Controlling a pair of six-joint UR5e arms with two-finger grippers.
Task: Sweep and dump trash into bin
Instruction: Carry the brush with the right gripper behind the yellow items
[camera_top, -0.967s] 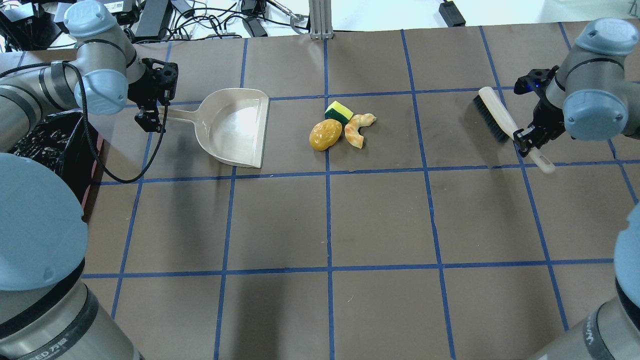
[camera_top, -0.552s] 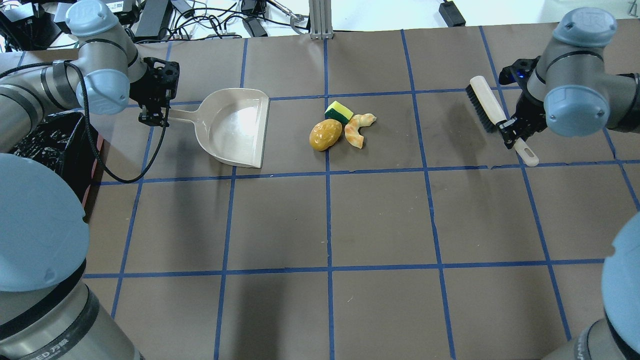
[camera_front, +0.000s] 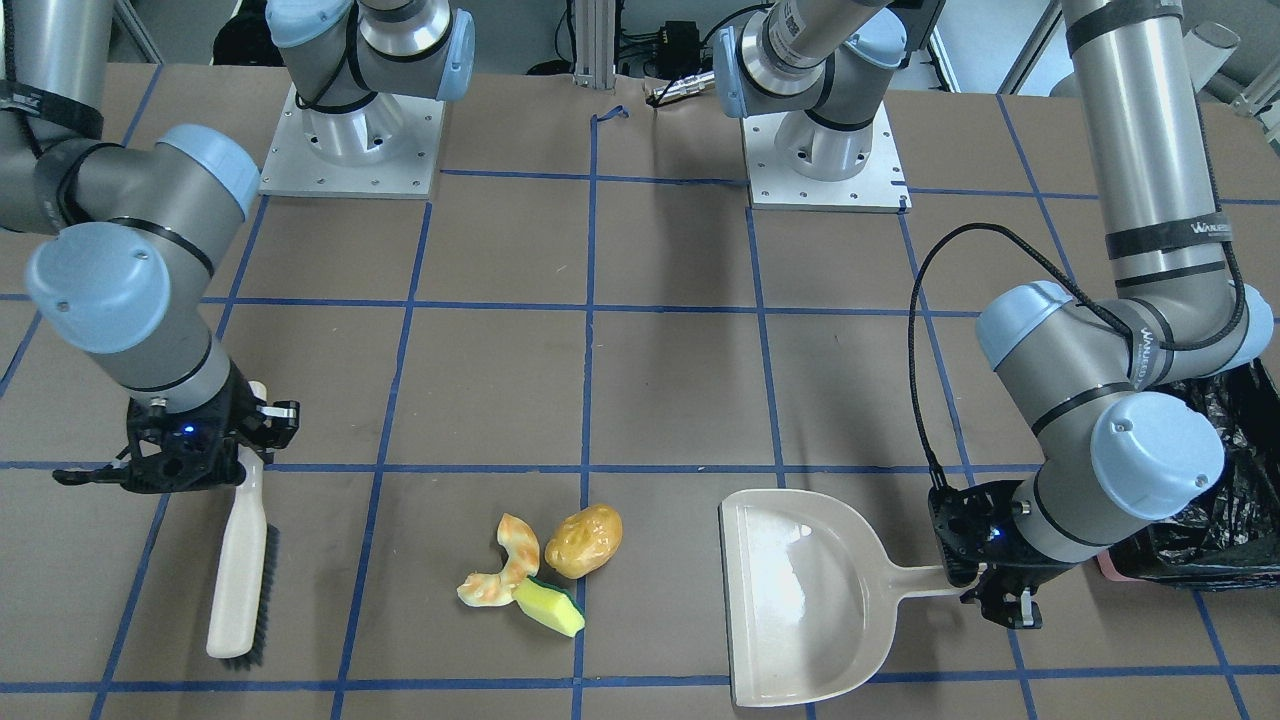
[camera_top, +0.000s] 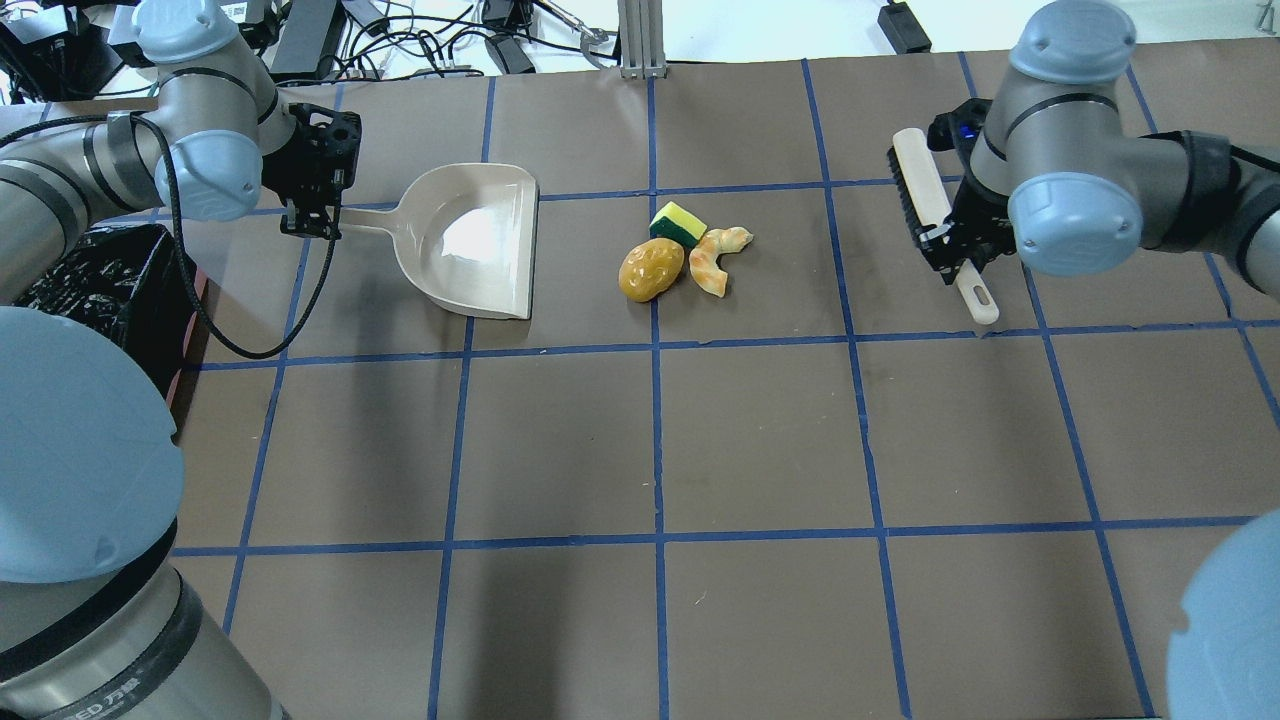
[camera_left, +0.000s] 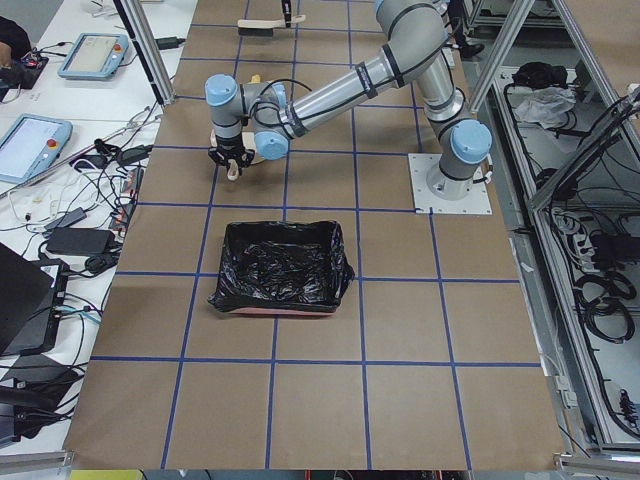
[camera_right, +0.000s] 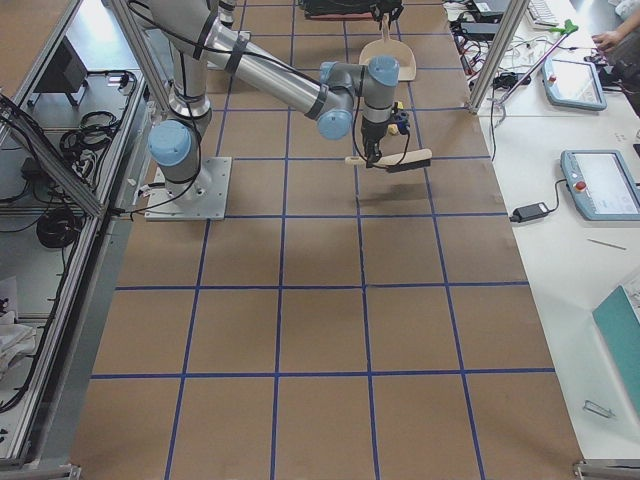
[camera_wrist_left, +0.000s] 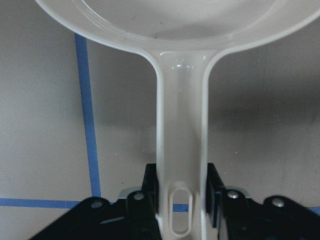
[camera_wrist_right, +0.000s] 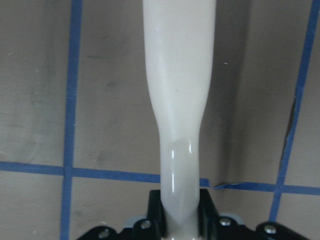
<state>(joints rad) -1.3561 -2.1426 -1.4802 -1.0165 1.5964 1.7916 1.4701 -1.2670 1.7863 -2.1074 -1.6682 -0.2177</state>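
The trash lies mid-table: a glossy potato (camera_top: 651, 268), a curled peel (camera_top: 715, 260) and a yellow-green sponge (camera_top: 677, 224), touching one another. They also show in the front view: potato (camera_front: 583, 540), peel (camera_front: 500, 570), sponge (camera_front: 548, 607). My left gripper (camera_top: 308, 225) is shut on the handle of the beige dustpan (camera_top: 470, 240), whose mouth faces the trash; the wrist view shows the handle (camera_wrist_left: 181, 125) between the jaws. My right gripper (camera_top: 952, 262) is shut on the handle of a cream brush (camera_top: 918, 180), right of the trash. The black-lined bin (camera_top: 90, 290) stands at the left edge.
Cables and power adapters (camera_top: 400, 40) and an aluminium post (camera_top: 640, 40) line the table's far edge. The two arm bases (camera_front: 350, 130) stand on the robot's side. Blue tape marks a grid on the brown table.
My right arm has carried the brush leftward toward the trash and turned it nearly straight. My left gripper has closed on the dustpan handle and shifted the pan slightly toward the far side.
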